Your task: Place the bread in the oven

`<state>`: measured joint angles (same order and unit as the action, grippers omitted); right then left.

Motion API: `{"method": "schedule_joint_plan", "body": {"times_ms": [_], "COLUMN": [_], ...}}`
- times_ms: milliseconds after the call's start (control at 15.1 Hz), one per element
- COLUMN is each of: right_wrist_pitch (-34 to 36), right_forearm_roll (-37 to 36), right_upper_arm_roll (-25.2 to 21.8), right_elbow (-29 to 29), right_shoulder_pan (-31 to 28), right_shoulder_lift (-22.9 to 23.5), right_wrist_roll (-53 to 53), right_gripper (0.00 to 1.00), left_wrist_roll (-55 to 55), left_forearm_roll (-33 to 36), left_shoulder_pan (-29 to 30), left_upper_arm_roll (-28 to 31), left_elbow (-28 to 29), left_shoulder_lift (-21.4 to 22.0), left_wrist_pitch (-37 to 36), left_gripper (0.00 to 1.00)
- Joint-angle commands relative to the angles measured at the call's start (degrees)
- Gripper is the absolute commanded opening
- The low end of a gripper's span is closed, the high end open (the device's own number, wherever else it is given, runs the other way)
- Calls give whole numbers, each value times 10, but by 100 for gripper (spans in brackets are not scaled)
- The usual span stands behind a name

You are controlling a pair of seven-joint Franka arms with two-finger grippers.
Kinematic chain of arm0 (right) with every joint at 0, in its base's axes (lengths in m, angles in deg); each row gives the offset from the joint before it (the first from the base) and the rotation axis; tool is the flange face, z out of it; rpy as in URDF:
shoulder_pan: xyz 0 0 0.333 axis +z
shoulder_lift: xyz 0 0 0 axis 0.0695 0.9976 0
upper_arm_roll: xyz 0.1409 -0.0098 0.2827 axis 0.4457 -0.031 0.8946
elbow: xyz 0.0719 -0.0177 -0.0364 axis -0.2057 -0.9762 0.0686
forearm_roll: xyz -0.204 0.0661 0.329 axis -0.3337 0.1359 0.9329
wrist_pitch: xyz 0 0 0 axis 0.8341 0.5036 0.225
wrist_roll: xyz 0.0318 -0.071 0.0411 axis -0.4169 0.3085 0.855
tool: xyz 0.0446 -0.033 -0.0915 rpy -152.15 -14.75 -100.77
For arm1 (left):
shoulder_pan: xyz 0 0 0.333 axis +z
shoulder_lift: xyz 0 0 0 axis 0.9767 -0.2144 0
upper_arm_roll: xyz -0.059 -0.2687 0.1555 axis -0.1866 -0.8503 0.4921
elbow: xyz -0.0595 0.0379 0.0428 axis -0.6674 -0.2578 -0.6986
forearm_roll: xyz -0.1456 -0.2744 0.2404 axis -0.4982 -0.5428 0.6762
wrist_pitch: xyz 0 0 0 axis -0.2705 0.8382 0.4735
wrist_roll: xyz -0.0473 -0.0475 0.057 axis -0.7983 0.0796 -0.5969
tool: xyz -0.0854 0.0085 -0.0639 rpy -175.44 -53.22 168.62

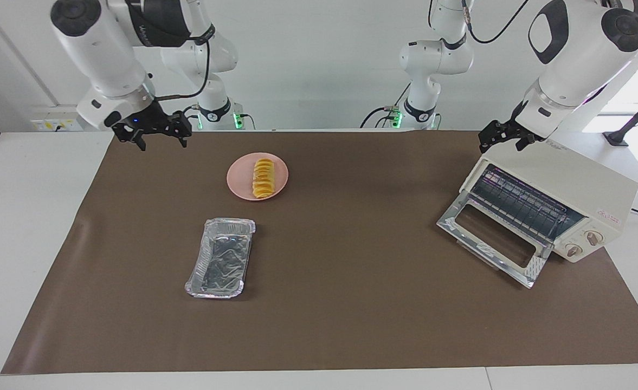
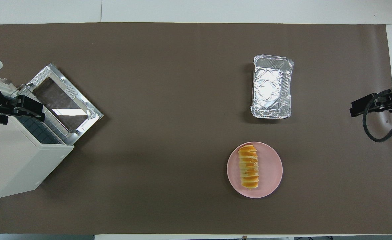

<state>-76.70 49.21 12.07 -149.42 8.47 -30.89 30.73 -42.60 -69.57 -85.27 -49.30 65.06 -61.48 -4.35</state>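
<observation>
One bread (image 1: 263, 177) lies apart from right claw (image 1: 160, 140).

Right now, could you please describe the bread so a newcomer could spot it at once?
On the brown mat, toward the right arm's end, a pink plate sits nearer the robots than the foil tray. The bread lies on it: a ridged golden loaf, the only yellow thing.
</observation>
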Motion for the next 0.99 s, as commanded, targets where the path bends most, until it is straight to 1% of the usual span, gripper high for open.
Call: {"method": "schedule_joint_plan", "body": {"times_ms": [0,132,198,331,463,595,727,793,926], "right_wrist_pitch": [-79,-98,-119,-201,-265,-306,-351,-378,-406], "right_forearm_roll": [2,5,12,38,41,41,41,41,41], "right_upper_arm_roll": [4,4,4,4,4,4,4,4,4], "right_elbow": [-140,-153,-170,-230,-283,-314,-336,-346,-367], "right_shoulder_pan": [71,109,128,140,155,163,168,179,181], "right_shoulder_lift": [-68,-55,-44,-44,-43,-36,-21,-12,-2], "right_wrist_roll": [-107,-154,-175,-188,-187,-186,-187,-186,-182], "right_gripper": [100,100,100,100,100,100,100,100,100], "left_wrist_roll": [-2,-2,-2,-2,-2,-2,-2,-2,-2], "left_forearm_roll": [10,9,10,9,10,10,10,10,10], "left_shoulder_pan": [8,8,8,8,8,8,8,8,8], "left_upper_arm_roll": [-6,-6,-6,-6,-6,-6,-6,-6,-6], "left_elbow": [-1,-1,-1,-1,-1,-1,-2,-1,-1], "left_shoulder_lift": [4,4,4,4,4,4,4,4,4], "left_wrist_pitch": [-5,-6,-6,-6,-6,-6,-6,-6,-6], "left_gripper": [100,100,100,100,100,100,100,100,100]}}
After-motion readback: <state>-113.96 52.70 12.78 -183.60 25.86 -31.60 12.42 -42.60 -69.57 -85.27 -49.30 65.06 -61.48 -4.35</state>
